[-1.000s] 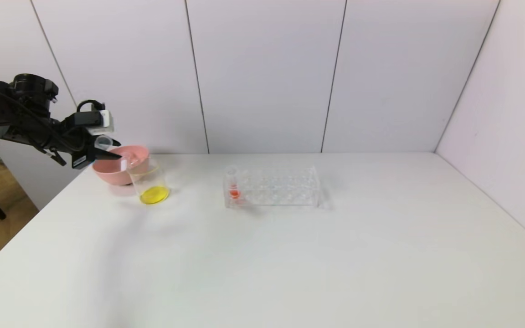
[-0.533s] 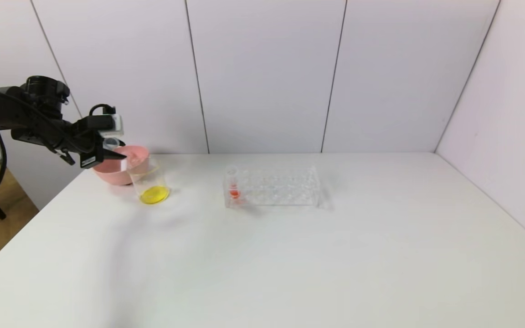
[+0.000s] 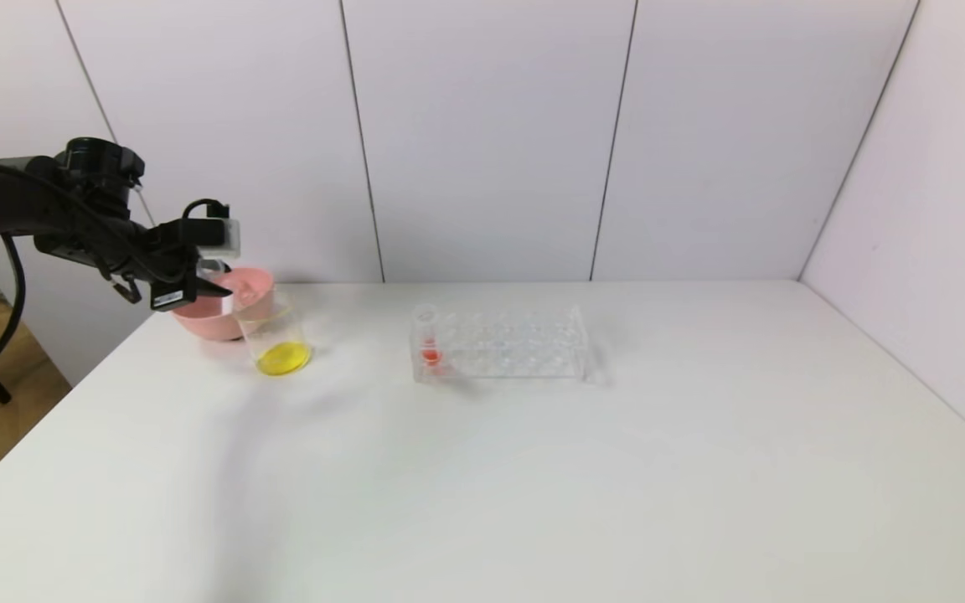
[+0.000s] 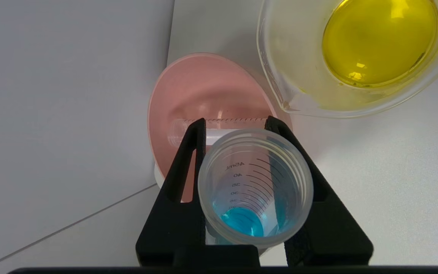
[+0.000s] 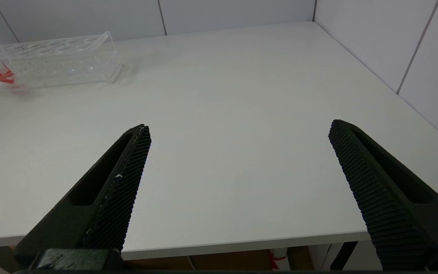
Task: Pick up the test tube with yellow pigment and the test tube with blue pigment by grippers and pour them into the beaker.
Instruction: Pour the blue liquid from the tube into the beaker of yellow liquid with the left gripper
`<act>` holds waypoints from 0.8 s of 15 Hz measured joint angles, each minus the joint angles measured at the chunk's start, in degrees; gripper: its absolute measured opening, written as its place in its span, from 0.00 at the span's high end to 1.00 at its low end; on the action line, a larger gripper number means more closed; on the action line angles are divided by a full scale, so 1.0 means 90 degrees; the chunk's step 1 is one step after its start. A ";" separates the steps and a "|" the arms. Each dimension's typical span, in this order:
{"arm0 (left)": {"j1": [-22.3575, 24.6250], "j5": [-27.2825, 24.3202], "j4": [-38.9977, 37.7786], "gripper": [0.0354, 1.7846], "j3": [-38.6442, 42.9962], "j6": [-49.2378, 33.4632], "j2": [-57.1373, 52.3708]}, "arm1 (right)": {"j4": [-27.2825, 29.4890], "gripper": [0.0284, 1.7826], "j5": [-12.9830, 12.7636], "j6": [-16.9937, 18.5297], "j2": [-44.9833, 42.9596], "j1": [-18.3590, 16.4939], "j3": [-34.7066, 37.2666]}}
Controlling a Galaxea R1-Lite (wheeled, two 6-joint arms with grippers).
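My left gripper (image 3: 214, 289) (image 4: 236, 121) is shut on the test tube with blue pigment (image 4: 255, 182) (image 3: 211, 269), a clear graduated tube with blue liquid at its bottom. It hangs above the pink bowl (image 3: 252, 285) (image 4: 203, 91), just left of the beaker (image 3: 275, 339) (image 4: 291, 76), which holds yellow liquid. A clear tube with a whitish patch (image 4: 219, 135) lies on its side in the bowl, partly behind my fingers, with no yellow showing in it. My right gripper (image 5: 240, 126) stands open over the table's near edge, out of the head view.
A clear plastic tube rack (image 3: 503, 343) (image 5: 51, 62) stands mid-table with a red-liquid tube (image 3: 428, 339) (image 5: 0, 74) at its left end. The bowl and beaker sit near the table's far left corner, close to the wall and the left edge.
My left arm has carried the blue tube slightly rightward over the bowl, nearer the beaker. The beaker, bowl and rack have stayed put.
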 joint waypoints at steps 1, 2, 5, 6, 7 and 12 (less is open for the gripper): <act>-0.0033 0.0119 0.0004 0.71 0.0000 0.0001 -0.0009 | -0.0003 0.04 0.0000 0.0000 0.0000 0.0000 0.0000; -0.0069 0.0282 0.0019 0.71 0.0000 0.0001 -0.0024 | -0.0003 0.04 0.0000 0.0000 0.0000 0.0000 0.0000; -0.0232 0.0707 0.0053 0.71 -0.0004 -0.0033 -0.0056 | -0.0003 0.04 0.0000 0.0000 0.0000 0.0000 0.0000; -0.0257 0.0757 0.0085 0.71 -0.0004 -0.0035 -0.0060 | -0.0003 0.04 0.0000 -0.0003 0.0000 0.0000 0.0000; -0.0265 0.0848 0.0135 0.71 -0.0004 -0.0024 -0.0065 | -0.0003 0.04 0.0000 0.0000 0.0000 0.0000 0.0000; -0.0309 0.1094 0.0626 0.71 -0.0001 -0.0020 -0.0153 | -0.0003 0.04 0.0000 0.0000 0.0000 0.0000 0.0000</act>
